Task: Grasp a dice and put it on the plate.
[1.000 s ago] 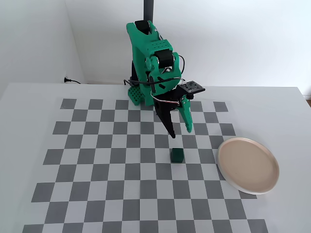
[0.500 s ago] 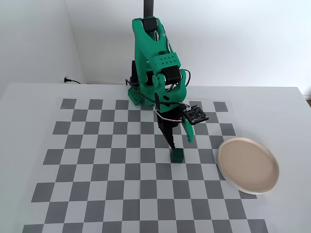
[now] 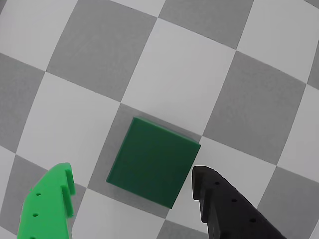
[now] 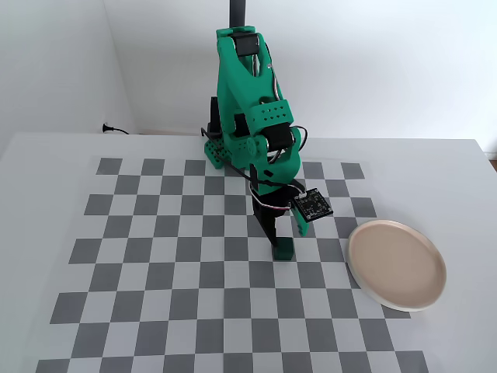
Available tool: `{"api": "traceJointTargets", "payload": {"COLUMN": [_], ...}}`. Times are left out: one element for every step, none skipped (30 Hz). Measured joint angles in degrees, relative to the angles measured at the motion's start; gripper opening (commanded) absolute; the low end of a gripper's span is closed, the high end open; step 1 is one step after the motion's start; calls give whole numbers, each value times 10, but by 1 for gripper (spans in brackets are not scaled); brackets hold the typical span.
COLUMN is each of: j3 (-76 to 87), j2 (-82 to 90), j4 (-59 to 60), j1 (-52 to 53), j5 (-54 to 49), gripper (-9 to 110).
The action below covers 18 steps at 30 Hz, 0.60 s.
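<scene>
One dice [image 3: 153, 168] is seen — a small dark green cube with plain, matte faces and crisp edges, no pips showing. In the wrist view it sits between the two fingers of the gripper [image 3: 134, 191]: a bright green plastic finger [image 3: 47, 206] at the left, a black one [image 3: 227, 209] at the right, both dotted with small holes. The jaws are spread wider than the cube; the black tip lies just beside its right edge, the green tip stands apart, and nothing is gripped. In the fixed view the dice [image 4: 283, 250] rests on the checkerboard mat [image 4: 155, 256] near the middle, under the lowered arm [image 4: 252, 116]. One plate [image 4: 396, 264] — round, shallow, pale beige-pink with a lighter rim — lies to the right, well apart from the cube.
</scene>
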Motion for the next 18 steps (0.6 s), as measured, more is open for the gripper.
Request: {"api": "traceJointTargets", "payload": {"j3": [0, 0, 0, 0, 0, 0, -1, -1, -1, -1, -1, -1, -1, -1, -1, -1, -1, -1], "j2": [0, 0, 0, 0, 0, -2, -8, -13, -19, -27, -34, -40, -45, -48, -53, -55, -58, -61], "j4": [4, 6, 9, 10, 10, 10, 10, 9, 9, 7, 3, -2, -6, -10, -12, -14, -17, -18], "j1": [0, 2, 4, 9, 14, 17, 18, 19, 23, 27, 33, 37, 39, 39, 40, 40, 40, 40], "j5": [1, 1, 1, 1, 1, 1, 1, 1, 1, 1, 1, -1, -4, -5, -7, -8, -10, -10], "gripper": [20, 20, 20, 20, 20, 20, 20, 20, 20, 20, 20, 20, 21, 21, 21, 21, 21, 21]}}
